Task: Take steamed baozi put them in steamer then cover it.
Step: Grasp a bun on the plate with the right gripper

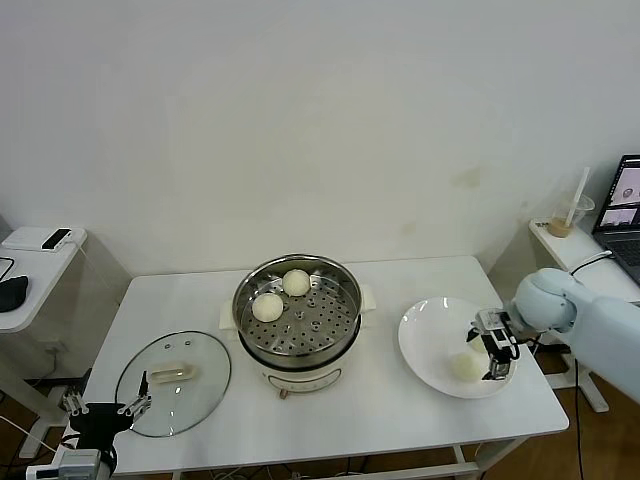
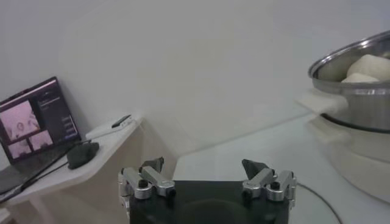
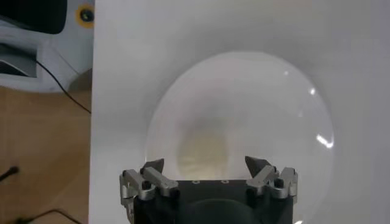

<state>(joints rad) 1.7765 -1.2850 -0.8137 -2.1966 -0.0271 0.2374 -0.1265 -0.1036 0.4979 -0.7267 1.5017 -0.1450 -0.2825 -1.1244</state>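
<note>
The steel steamer [image 1: 300, 322] on its cream pot base stands mid-table and holds two baozi [image 1: 296, 282] [image 1: 267, 307]. A third baozi [image 1: 466, 365] lies on the white plate [image 1: 425, 335] at the right. My right gripper [image 1: 497, 356] hangs open just above it. In the right wrist view the baozi [image 3: 204, 152] sits between the spread fingers of my right gripper [image 3: 206, 164]. The glass cover [image 1: 200, 395] with its cream handle [image 1: 172, 375] lies flat at the front left. My left gripper [image 1: 105, 408] is open and empty at the cover's near edge. I see no fourth baozi.
A side table [image 1: 40, 270] with a phone and a mouse stands at the left. A laptop [image 1: 625, 215] and a cup with a straw [image 1: 568, 218] stand on a table at the right. The left wrist view shows the steamer's rim [image 2: 341, 61].
</note>
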